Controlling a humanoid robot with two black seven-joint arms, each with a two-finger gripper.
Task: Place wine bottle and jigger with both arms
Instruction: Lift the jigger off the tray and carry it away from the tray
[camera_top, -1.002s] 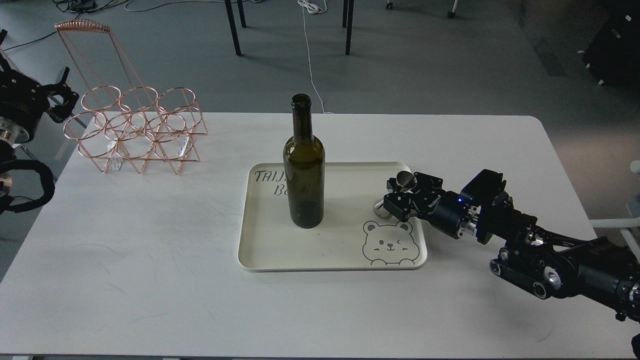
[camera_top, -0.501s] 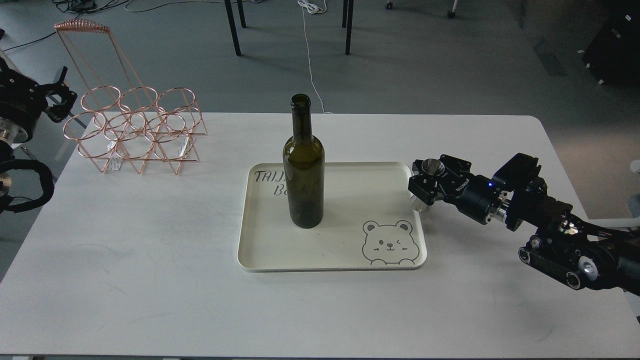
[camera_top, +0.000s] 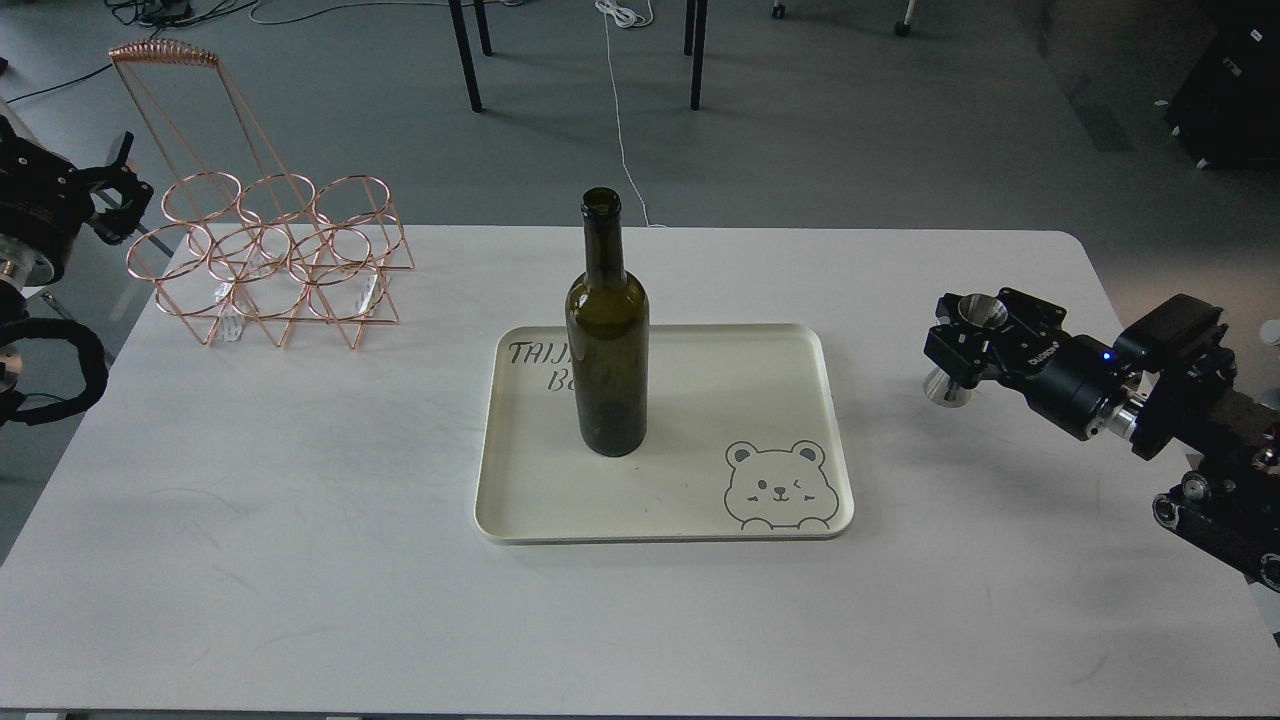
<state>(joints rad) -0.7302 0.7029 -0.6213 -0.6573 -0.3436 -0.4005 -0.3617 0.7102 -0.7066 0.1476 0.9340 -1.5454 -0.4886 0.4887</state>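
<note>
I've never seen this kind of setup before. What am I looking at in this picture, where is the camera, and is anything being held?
The camera sits in a humanoid robot's head, looking down at a white table. The black parts at the edges are its own arms. The right gripper is shut on a small steel jigger, over the table to the right of the cream tray. A dark green wine bottle stands upright on that tray. A copper wire rack stands at the far left. The left gripper holds nothing visible; its fingers are too dark to read.

The wine bottle (camera_top: 607, 330) stands upright on the tray (camera_top: 700, 500) at mid-table, the wire rack (camera_top: 265, 260) far left, the jigger (camera_top: 962, 345) right of the tray.
</note>
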